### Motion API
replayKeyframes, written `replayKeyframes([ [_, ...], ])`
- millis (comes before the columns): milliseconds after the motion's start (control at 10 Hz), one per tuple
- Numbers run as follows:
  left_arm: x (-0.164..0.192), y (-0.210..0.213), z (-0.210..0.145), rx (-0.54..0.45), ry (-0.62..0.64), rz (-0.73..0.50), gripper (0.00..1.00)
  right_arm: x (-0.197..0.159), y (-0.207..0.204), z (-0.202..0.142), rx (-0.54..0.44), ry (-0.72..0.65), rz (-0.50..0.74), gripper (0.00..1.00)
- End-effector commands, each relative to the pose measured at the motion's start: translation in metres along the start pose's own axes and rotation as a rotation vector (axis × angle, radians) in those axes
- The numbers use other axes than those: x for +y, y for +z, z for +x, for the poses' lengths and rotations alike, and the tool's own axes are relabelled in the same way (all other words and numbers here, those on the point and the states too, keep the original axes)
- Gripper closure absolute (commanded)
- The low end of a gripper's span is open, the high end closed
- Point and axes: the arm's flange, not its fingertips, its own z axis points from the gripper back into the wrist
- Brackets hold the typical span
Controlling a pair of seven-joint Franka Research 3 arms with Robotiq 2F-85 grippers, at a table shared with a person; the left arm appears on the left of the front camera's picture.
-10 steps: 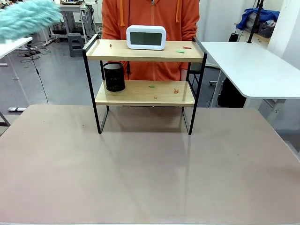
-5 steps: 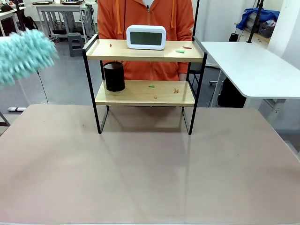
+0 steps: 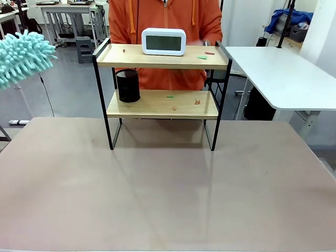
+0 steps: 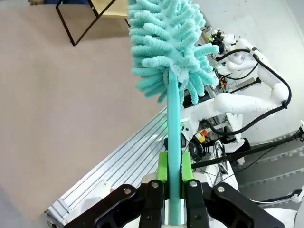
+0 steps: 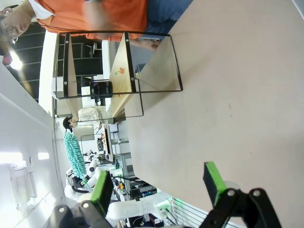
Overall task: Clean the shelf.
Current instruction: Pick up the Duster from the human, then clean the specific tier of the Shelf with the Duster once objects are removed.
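The shelf [image 3: 163, 59] stands at the far middle of the tabletop, with two wooden boards in a black frame. Small green and red scraps [image 3: 202, 56] lie on its top board, and more scraps [image 3: 197, 102] on the lower one. A turquoise fluffy duster [image 3: 23, 55] hangs in the air to the left of the shelf, apart from it. My left gripper [image 4: 174, 176] is shut on the duster's [image 4: 166, 42] handle, the head pointing away from it. My right gripper [image 5: 157, 186] is open and holds nothing, low over the table, facing the shelf [image 5: 118, 66].
A white digital clock [image 3: 163, 41] sits on the top board and a black mesh cup [image 3: 128, 85] on the lower board's left end. A person in orange [image 3: 165, 16] stands right behind the shelf. A white table [image 3: 283, 73] stands to the right.
The duster head has dropped from the upper left corner to about the height of the top board. The person behind the shelf has shifted a little.
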Motion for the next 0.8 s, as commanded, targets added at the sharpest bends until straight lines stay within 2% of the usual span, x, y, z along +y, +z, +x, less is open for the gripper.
replayKeyframes([
  [0,-0.0040,-0.0066,0.0019,-0.019,0.007,-0.022,0.96,0.0016,-0.0008,0.0014,-0.011,0.016,0.022,0.00],
  [700,-0.0040,-0.0066,0.0019,-0.019,0.007,-0.022,0.96,0.0016,-0.0008,0.0014,-0.011,0.016,0.022,0.00],
])
